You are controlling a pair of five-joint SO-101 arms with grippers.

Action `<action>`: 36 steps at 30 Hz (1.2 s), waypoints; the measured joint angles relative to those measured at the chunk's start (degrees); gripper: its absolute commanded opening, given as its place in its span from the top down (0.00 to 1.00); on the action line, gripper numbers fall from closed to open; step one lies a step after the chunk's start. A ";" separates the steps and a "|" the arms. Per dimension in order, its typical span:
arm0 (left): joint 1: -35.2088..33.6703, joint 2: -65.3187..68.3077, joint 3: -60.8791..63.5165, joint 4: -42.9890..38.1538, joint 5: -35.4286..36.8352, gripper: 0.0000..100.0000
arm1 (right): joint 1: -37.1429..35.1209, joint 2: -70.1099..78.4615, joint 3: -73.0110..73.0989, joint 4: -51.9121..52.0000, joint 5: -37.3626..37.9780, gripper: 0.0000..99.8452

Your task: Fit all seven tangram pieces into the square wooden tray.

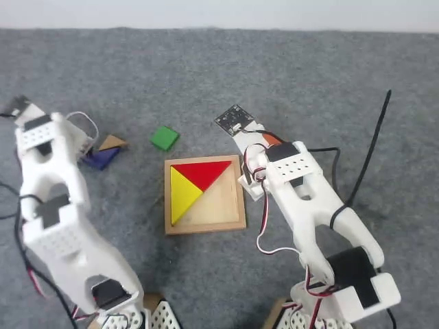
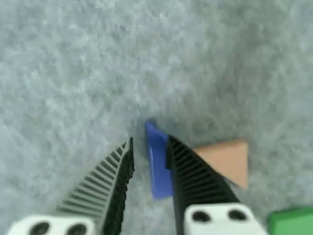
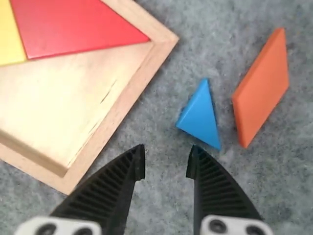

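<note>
The square wooden tray (image 1: 206, 226) holds a red triangle (image 1: 204, 171) and a yellow triangle (image 1: 182, 194); its other half is bare wood (image 3: 63, 103). My left gripper (image 2: 150, 144) is open and low over the carpet, straddling a dark blue piece (image 2: 157, 161) that lies against one finger (image 2: 195, 181). A tan triangle (image 2: 225, 159) lies just beside it. My right gripper (image 3: 167, 152) is open beside the tray's corner, short of a light blue triangle (image 3: 200, 115) and an orange parallelogram (image 3: 260, 87). A green square (image 1: 164, 138) lies behind the tray.
Grey carpet covers the whole table. The left arm (image 1: 55, 205) stands along the left side, the right arm (image 1: 315, 205) along the tray's right side. A black cable (image 1: 370, 151) runs at the far right. A small circuit board (image 1: 234, 119) sits behind the right gripper.
</note>
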State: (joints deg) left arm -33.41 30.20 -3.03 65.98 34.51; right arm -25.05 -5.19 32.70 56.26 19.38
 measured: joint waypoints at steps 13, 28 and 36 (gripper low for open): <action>0.09 15.56 -22.24 22.95 -13.10 0.99 | 0.00 0.00 0.00 0.00 0.00 0.84; -1.49 -1.32 -21.54 24.09 -17.85 0.99 | 0.00 0.00 0.00 0.00 0.00 0.84; 5.27 3.87 -15.65 7.82 -15.91 0.99 | 0.00 0.00 0.70 0.00 0.00 0.84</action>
State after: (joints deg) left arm -28.13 34.07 -18.68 73.80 18.59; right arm -25.05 -5.19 33.41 56.26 19.38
